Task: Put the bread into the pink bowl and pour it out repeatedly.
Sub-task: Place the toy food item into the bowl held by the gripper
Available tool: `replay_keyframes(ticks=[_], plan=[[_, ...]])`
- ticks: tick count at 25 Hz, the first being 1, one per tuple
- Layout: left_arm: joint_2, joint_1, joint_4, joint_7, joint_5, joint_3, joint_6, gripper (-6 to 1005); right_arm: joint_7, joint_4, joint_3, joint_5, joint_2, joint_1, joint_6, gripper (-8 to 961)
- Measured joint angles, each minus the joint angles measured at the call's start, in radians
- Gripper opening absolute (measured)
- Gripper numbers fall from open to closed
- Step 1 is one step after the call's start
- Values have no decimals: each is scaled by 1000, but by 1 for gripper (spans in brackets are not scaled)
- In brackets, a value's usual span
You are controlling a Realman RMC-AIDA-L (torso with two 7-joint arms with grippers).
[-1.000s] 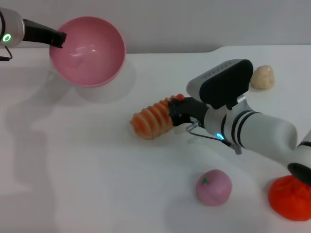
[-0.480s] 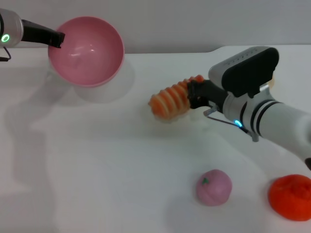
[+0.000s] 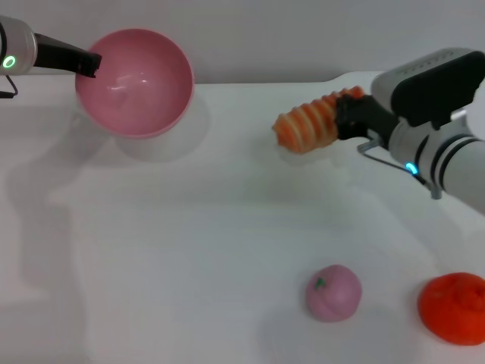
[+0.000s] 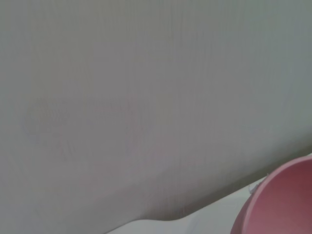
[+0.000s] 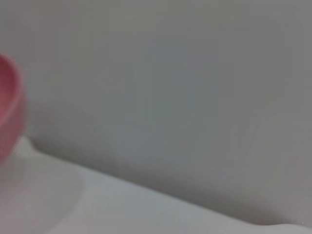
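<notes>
The pink bowl (image 3: 135,82) is held off the table at the back left, tilted so its glossy inside faces me; my left gripper (image 3: 89,62) is shut on its rim. Its edge also shows in the left wrist view as the pink bowl (image 4: 282,204) and in the right wrist view as the pink bowl (image 5: 9,117). The bread (image 3: 308,126), ridged with orange and cream stripes, hangs in the air at the back right. My right gripper (image 3: 347,120) is shut on its right end. Bread and bowl are well apart.
A small pink peach-like ball (image 3: 333,292) lies on the white table (image 3: 189,250) near the front. An orange lump (image 3: 456,307) sits at the front right corner. A grey wall runs behind the table.
My right gripper has lifted the bread off the table and carried it up and to the right. The bowl and left gripper have stayed where they were.
</notes>
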Motion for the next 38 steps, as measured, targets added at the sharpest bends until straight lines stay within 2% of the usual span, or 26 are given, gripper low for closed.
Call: replay_keyframes(ticks=[5,14,20,23,28,31,38], plan=[[-1,0,-1,0,0,0,0,33,0,-49,62,-58,0,-28,2,27],[-9,1,-26,0,0,10,-7,33,0,-135,93,-120,0,-43,2,28],[-26,4,-40,0,2,13,-24,33,0,-186,96,-149,-2,-39,2,26],[-43,3,-41,0,23,15,-40,33,0,-205,94,-160,-4,-33,2,24],[-63,-7,-41,0,50,24,-54,33,0,-251,76,-187,-5,-27,5,24],[-65,-18,-51,0,46,27,-61,33,0,-264,61,-187,-5,-24,5,24],[-70,-65,-94,0,42,44,-64,33,0,-303,-53,-185,-4,0,27,25]])
